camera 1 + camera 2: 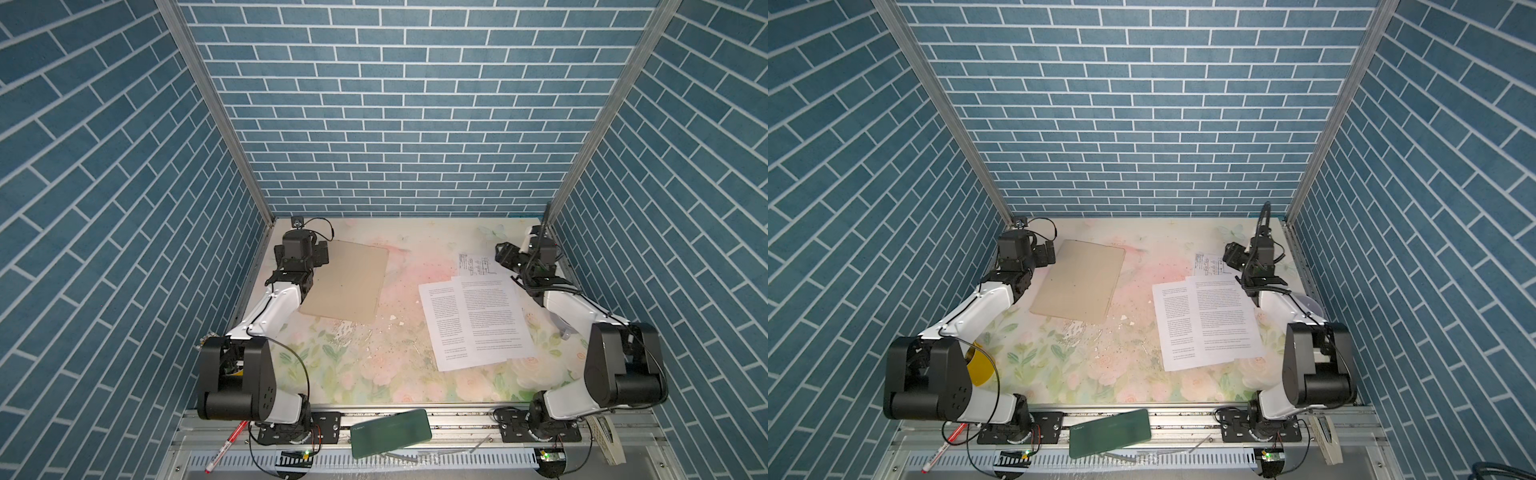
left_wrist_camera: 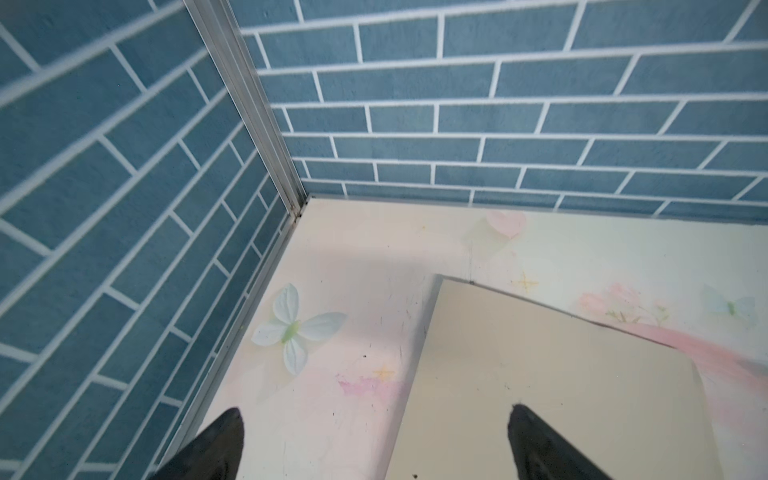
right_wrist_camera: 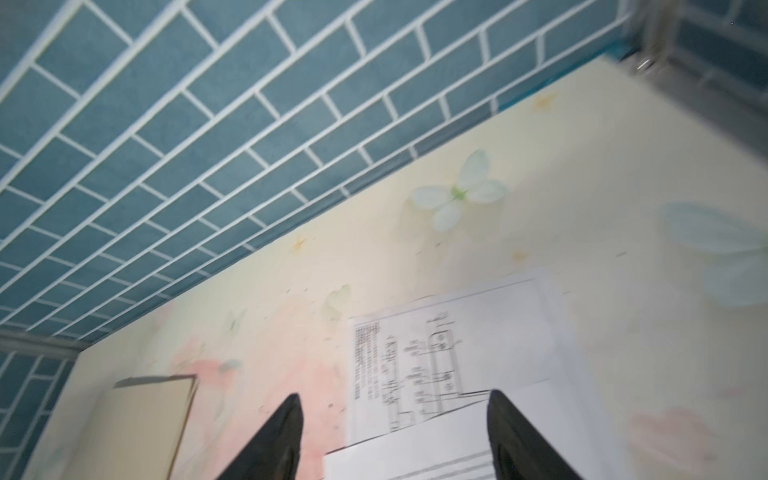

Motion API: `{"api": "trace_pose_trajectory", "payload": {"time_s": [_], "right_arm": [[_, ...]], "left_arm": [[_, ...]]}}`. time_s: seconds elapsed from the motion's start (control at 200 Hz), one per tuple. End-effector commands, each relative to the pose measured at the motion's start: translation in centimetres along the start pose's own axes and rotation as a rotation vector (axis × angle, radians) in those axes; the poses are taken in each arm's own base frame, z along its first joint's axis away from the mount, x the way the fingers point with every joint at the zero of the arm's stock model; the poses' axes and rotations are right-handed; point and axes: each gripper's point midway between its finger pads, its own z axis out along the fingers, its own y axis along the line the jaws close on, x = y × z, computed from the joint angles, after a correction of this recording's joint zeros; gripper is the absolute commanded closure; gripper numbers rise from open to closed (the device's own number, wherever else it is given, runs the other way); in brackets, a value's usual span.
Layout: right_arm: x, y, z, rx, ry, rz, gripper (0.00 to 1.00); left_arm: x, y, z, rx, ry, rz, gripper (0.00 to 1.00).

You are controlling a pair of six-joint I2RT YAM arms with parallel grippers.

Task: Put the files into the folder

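Tan cardboard folder (image 1: 349,286) — flat rectangle; files (image 1: 486,320) — thin white sheets.

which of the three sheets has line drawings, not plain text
The rearmost sheet, partly tucked under the two text-filled sheets nearer the front.

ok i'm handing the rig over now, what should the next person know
Left gripper: jaws open, empty, at the far left corner of the tan folder.
Right gripper: jaws open, empty, over the diagram sheet.
Folder lies flat and closed on the left; two text sheets overlap the diagram sheet on the right.
Done: nothing filed. Left: open the folder, put all three sheets in.
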Motion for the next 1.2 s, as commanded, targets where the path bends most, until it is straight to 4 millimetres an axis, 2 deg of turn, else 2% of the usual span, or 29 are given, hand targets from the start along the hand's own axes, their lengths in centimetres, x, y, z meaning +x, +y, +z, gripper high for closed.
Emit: {"api": "trace_pose_trajectory", "payload": {"time_s": [0.0,0.185,0.345,0.541,0.591,0.636,0.651,0.691,0.876,1.031,1.192], "right_arm": [[1.6,4.7,2.2,-0.086,0.069,0.125,0.32],[5.8,11.6,6.7,-0.172,0.164,0.192,0.31],[10.6,17.5,9.3,-0.262,0.255,0.240,0.31],[16.0,21.9,11.3,-0.318,0.397,0.294,0.35],[17.3,22.3,11.6,-0.293,0.441,0.282,0.35],[17.5,22.8,11.4,-0.279,0.464,0.268,0.35],[18.7,22.2,12.0,-0.259,0.484,0.263,0.35],[19.4,22.3,12.0,-0.253,0.504,0.257,0.35],[21.2,22.3,12.0,-0.232,0.555,0.274,0.35],[23.0,22.4,12.1,-0.221,0.616,0.269,0.36],[24.0,22.5,12.4,-0.214,0.658,0.269,0.38]], "left_arm": [[4.8,0.2,0.7,0.029,0.217,-0.006,0.00],[6.4,0.0,2.4,0.091,0.328,-0.093,0.00],[8.4,-0.8,3.5,0.149,0.415,-0.111,0.00],[10.0,-0.5,4.3,0.139,0.461,-0.120,0.00],[10.6,-0.2,4.7,0.126,0.491,-0.141,0.00],[11.2,0.0,5.1,0.127,0.522,-0.166,0.00],[11.4,0.0,5.2,0.127,0.531,-0.174,0.00],[11.8,0.0,5.5,0.129,0.550,-0.193,0.00],[12.6,-0.9,6.2,0.178,0.586,-0.221,0.00],[13.9,-1.6,6.1,0.202,0.626,-0.245,0.00],[14.9,-2.0,5.9,0.218,0.665,-0.258,0.00]]}}
